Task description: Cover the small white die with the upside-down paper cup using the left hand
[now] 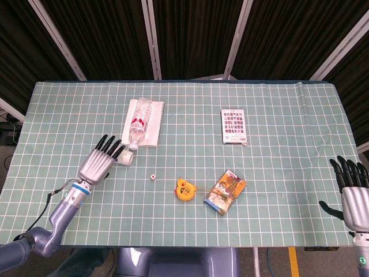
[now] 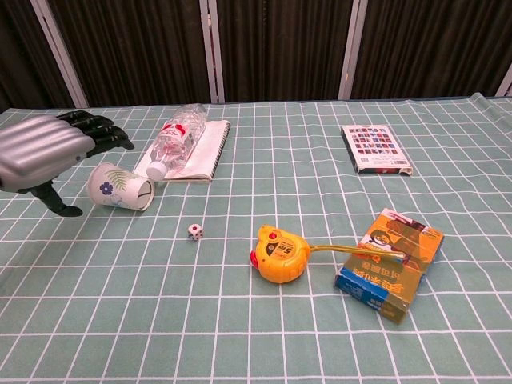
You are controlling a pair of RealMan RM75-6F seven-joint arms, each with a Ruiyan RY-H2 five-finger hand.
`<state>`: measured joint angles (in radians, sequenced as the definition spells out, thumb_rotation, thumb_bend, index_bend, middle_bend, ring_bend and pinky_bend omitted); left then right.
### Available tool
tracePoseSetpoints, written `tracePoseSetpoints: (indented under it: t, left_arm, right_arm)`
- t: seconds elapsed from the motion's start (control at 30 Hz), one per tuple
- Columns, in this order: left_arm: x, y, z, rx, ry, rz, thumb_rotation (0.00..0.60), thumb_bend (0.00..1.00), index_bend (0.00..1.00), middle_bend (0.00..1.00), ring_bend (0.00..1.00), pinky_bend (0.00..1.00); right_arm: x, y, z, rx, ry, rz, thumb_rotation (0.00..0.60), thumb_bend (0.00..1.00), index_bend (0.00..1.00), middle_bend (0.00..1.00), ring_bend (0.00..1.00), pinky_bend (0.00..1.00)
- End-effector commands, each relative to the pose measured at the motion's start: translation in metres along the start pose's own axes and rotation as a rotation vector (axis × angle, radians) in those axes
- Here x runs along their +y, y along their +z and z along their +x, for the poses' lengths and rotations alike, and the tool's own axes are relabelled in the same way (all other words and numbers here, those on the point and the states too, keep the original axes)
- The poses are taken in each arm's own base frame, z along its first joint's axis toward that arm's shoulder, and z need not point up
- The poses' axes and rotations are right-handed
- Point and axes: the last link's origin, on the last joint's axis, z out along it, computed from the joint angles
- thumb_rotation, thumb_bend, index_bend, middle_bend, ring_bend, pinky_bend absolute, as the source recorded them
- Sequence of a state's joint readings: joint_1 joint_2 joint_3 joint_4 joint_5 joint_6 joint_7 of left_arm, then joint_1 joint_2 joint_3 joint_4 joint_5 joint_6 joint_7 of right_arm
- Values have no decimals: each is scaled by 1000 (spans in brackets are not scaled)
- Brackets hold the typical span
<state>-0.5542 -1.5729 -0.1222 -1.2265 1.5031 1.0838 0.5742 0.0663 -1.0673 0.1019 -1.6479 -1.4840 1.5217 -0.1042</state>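
Small white die [image 2: 194, 231] with dark pips sits alone on the green checked tabletop [image 2: 240, 320], left of centre, with a reddish mark on its top face; in the head view it [image 1: 152, 176] is only a pale speck. Up and to its left lies the white paper cup [image 2: 120, 187], printed with a green leaf and a dark blue flower. The cup is on its side, its base turned toward the die and its open mouth toward the left hand [image 2: 44, 152]. The cup is near the die but apart from it.

The left hand hovers just above and behind the cup with its fingers stretched out and spread, holding nothing; the dark fingertips [image 2: 108, 132] reach over the cup's upper edge, and whether they brush it cannot be told. The right hand [image 1: 353, 193] is at the far right edge of the tabletop, fingers extended upward and apart, empty.

Just beyond the cup a clear plastic bottle with a red label [image 2: 177, 138] lies on a white spiral notebook [image 2: 206, 152], its cap pointing toward the cup. Right of the die are a yellow tape measure [image 2: 280, 254], its tape drawn out to a colourful blue and orange snack box [image 2: 390, 264]. A dark patterned card pack [image 2: 375, 149] lies further back on the right.
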Motion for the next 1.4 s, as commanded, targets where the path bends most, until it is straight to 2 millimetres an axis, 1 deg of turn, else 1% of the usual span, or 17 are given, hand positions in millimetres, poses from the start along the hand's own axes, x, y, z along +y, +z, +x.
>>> tracePoseSetpoints:
  t: [0.03, 0.23, 0.3, 0.37, 0.47, 0.63, 0.73, 0.8, 0.97, 1.03, 1.1, 1.17, 1.3, 1.4]
  left_arm:
    - [35, 14, 5, 64, 214, 11, 600, 0, 143, 97, 60, 93]
    - [48, 18, -4, 51, 228, 11, 600, 0, 177, 126, 95, 155]
    - [51, 17, -6, 50, 226, 5, 600, 0, 186, 141, 123, 198]
    - [52, 17, -8, 51, 229, 4, 600, 0, 198, 156, 146, 221]
    - [54, 17, -11, 45, 242, 12, 600, 0, 204, 163, 157, 230]
    - [56, 19, -16, 39, 256, 43, 600, 0, 220, 234, 217, 294]
    - [57, 19, -18, 43, 262, 51, 600, 0, 249, 256, 256, 331]
    - [58, 19, -19, 47, 263, 53, 600, 0, 286, 291, 297, 370]
    - [59, 20, -22, 58, 288, 62, 600, 0, 353, 350, 360, 426]
    - [60, 20, -23, 62, 296, 66, 600, 17, 391, 387, 395, 455]
    - [60, 20, -24, 65, 300, 69, 600, 92, 418, 412, 416, 474]
    - [59, 20, -25, 61, 292, 70, 600, 140, 427, 418, 421, 476]
    - [57, 19, -23, 64, 249, 84, 600, 148, 430, 419, 422, 477]
    - [52, 18, -16, 86, 191, 105, 600, 147, 430, 418, 421, 477]
  right_arm:
    - [1, 0, 0, 0, 0, -2, 600, 0, 0, 0, 0, 0]
    - [2, 1, 0, -1, 0, -6, 600, 0, 0, 0, 0, 0]
    - [2, 1, 0, -3, -1, -7, 600, 0, 0, 0, 0, 0]
    - [2, 1, -1, -5, -2, -7, 600, 0, 0, 0, 0, 0]
    - [2, 1, -1, -6, -2, -5, 600, 0, 0, 0, 0, 0]
    - [2, 2, -1, -6, -3, -6, 600, 0, 0, 0, 0, 0]
    - [2, 2, -1, -6, -5, -7, 600, 0, 0, 0, 0, 0]
    - [2, 2, -1, -8, -3, -6, 600, 0, 0, 0, 0, 0]
    - [2, 2, -2, -10, 0, -4, 600, 0, 0, 0, 0, 0]
    - [2, 2, -2, -10, 0, -4, 600, 0, 0, 0, 0, 0]
    - [1, 1, -2, -15, 8, -1, 600, 0, 0, 0, 0, 0]
    - [1, 1, -2, -20, 15, 2, 600, 0, 0, 0, 0, 0]
    - [1, 1, -2, -21, 15, 5, 600, 0, 0, 0, 0, 0]
    - [1, 1, -2, -20, 16, 5, 600, 0, 0, 0, 0, 0]
